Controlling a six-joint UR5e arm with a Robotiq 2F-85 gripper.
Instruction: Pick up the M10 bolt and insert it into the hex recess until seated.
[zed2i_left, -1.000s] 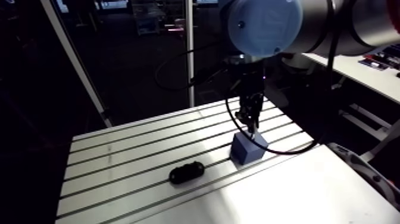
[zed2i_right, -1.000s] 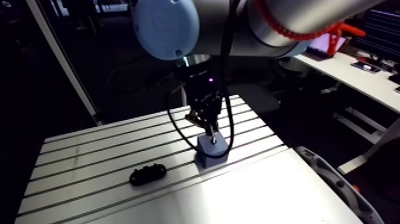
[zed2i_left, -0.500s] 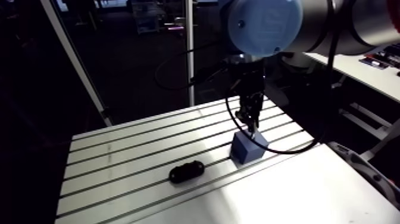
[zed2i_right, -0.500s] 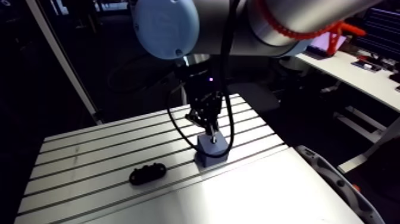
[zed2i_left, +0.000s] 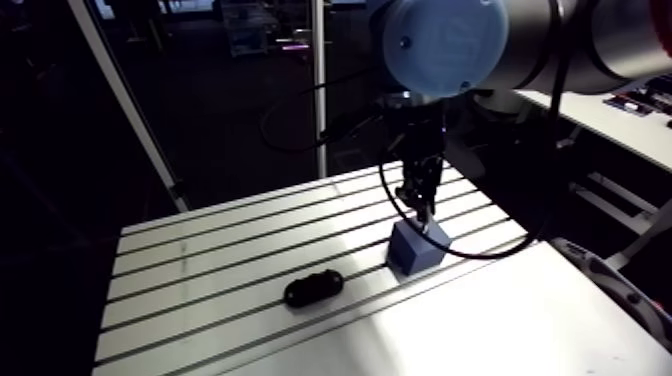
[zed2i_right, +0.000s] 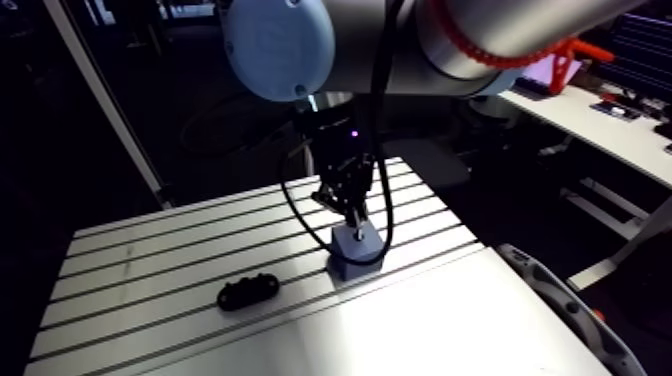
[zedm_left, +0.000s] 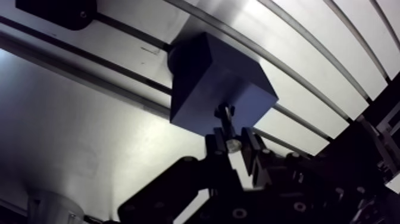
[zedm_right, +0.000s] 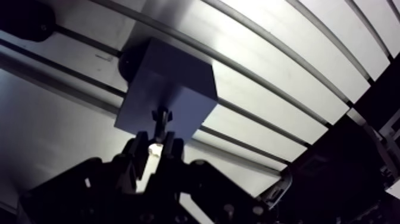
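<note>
Directly above the blue cube-shaped block (zedm_left: 208, 77) hangs the black two-finger gripper (zedm_left: 234, 143), its fingers (zedm_left: 216, 148) drawn close and pinching the small dark metal bolt (zedm_left: 225, 117) between them. The bolt points down, and its lower end meets the block's top face near the middle; whether it sits inside a recess cannot be told. The block stands on the slotted aluminium table (zed2i_left: 200, 255), well apart from a black oblong object (zed2i_left: 313, 289) lying across the slots.

One bolt (zedm_left: 225, 117), one block (zedm_left: 205, 74), one black part (zed2i_left: 313, 289)
</note>
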